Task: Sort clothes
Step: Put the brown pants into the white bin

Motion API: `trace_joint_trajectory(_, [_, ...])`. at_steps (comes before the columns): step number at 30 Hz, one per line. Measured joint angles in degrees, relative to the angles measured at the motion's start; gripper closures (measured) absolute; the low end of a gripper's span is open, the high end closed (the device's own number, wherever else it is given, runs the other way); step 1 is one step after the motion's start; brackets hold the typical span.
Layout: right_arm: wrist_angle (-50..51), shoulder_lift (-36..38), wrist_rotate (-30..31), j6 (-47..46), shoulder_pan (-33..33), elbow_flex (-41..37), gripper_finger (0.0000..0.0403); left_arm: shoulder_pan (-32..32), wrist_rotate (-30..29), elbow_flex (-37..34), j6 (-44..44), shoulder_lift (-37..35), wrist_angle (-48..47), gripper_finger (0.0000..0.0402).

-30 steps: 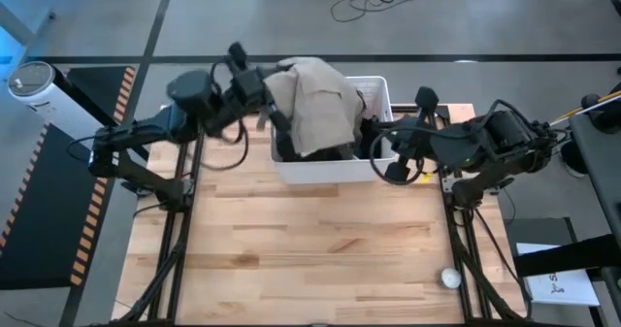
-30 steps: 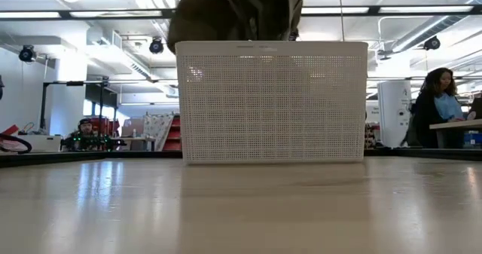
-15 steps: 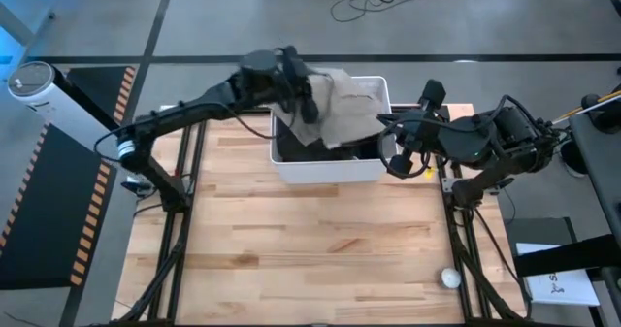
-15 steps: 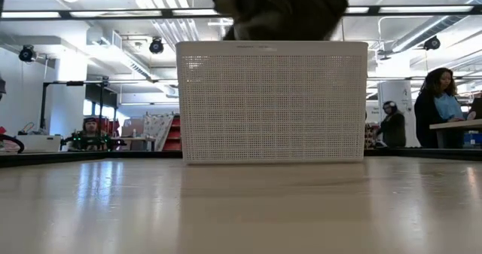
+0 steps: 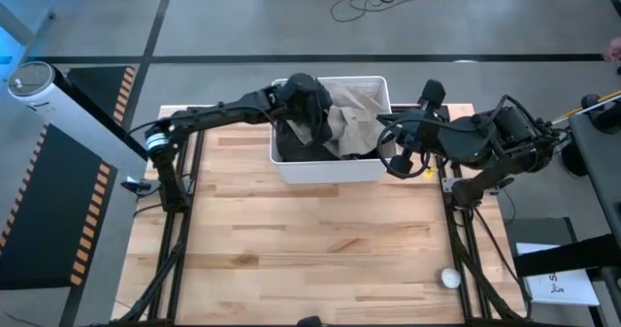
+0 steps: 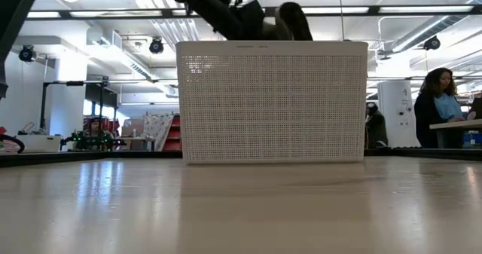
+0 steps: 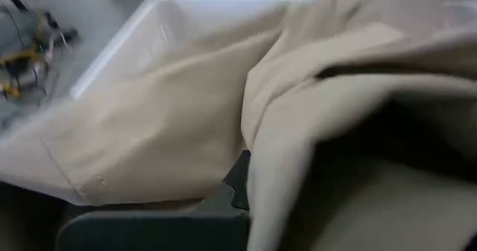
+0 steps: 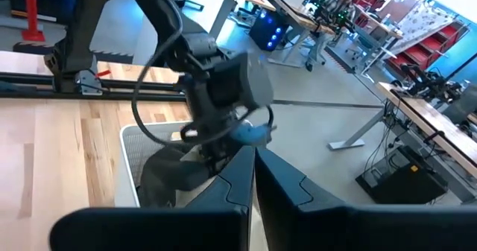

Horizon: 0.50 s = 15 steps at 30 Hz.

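Observation:
A beige-tan garment (image 5: 354,114) lies bunched in the white plastic basket (image 5: 325,172) at the table's far edge, on top of dark clothes (image 5: 296,150). My left gripper (image 5: 309,104) is low over the basket's left half, shut on the beige garment, which fills the left wrist view (image 7: 171,124). In the low view the gripper (image 6: 241,16) and a hump of the garment (image 6: 294,22) show above the basket's rim (image 6: 271,44). My right gripper (image 8: 253,161) is shut and empty, just off the basket's right end (image 5: 384,123). My left gripper holds the beige garment from above, slanting in from the table's left. The cloth (image 7: 298,132) drapes over the fingers and hides the place of contact. The garment lies slack in the basket, folded over itself.
A small white ball (image 5: 450,277) lies near the table's near right corner. The bare wooden table top (image 5: 310,240) lies in front of the basket. People sit and stand at desks in the room behind (image 6: 440,96).
My left gripper has gone toward the table's right and down, carrying the beige garment from above the basket's left end into the basket. The garment hung high and spread out; now it lies bunched inside, only a hump above the rim.

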<state>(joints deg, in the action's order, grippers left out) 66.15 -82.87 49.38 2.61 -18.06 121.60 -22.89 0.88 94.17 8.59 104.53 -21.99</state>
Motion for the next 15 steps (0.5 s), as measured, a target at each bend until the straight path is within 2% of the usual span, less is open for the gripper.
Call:
trace_joint_trajectory(9, [1.38, 0.0, -0.32, -1.09, 0.0, 0.02, 0.0403, -0.64, -0.13, 0.0, -0.48, 3.6, -6.69, 0.0396])
trace_joint_trajectory(12, [1.34, 0.0, -0.32, -1.11, 0.0, 0.02, 0.0403, -0.64, -0.43, 0.0, -0.19, 3.7, -7.65, 0.0366])
trace_joint_trajectory(15, [1.33, 0.0, -0.32, -1.11, 0.0, 0.02, 0.0403, -0.46, -0.46, -0.07, 0.28, 3.02, -7.94, 0.0318])
